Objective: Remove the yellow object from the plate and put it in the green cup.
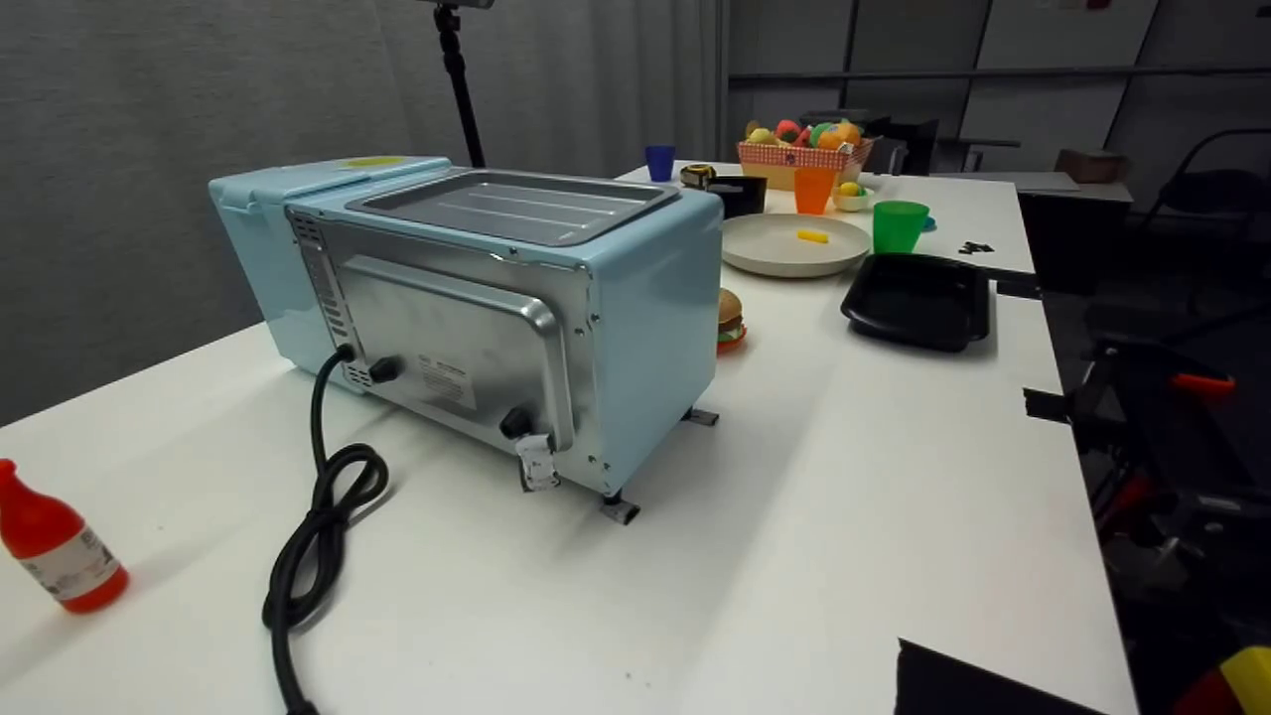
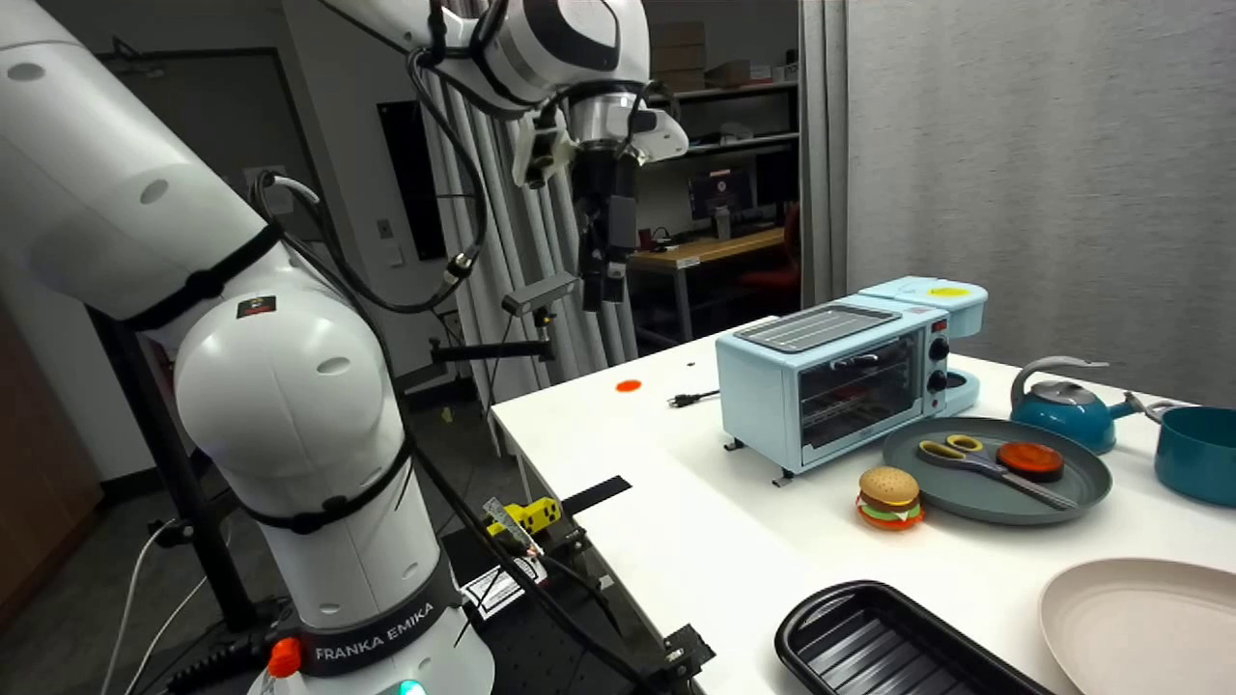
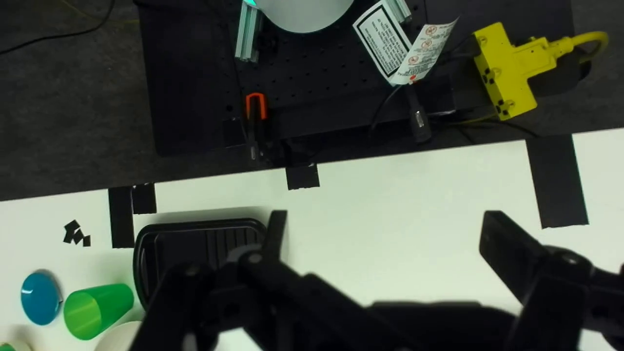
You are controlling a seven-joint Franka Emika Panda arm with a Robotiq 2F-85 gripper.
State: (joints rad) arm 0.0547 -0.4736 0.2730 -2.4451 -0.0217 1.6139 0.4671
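The yellow piece (image 1: pixel 812 236) lies on the pale plate (image 1: pixel 760 256), a little off its middle. Just beside the plate the green cup (image 1: pixel 900 227) stands upright; whether cup and plate touch I cannot tell. The black dish (image 1: pixel 918 298) sits near the plate too. In an exterior view, the orange cup (image 1: pixel 813 191) and the fruit basket (image 1: pixel 789 163) are beyond the plate, the basket farther from it. The toy burger (image 2: pixel 889 498) is between the plate and the toaster oven (image 2: pixel 761 398), and the red bottle (image 1: pixel 62 546) is well apart from the plate, past the oven. The gripper (image 3: pixel 384 229) hangs high, well away from the plate, pointing down; its fingers (image 3: pixel 507 248) stand wide apart, with white table (image 3: pixel 414 195) showing between them.
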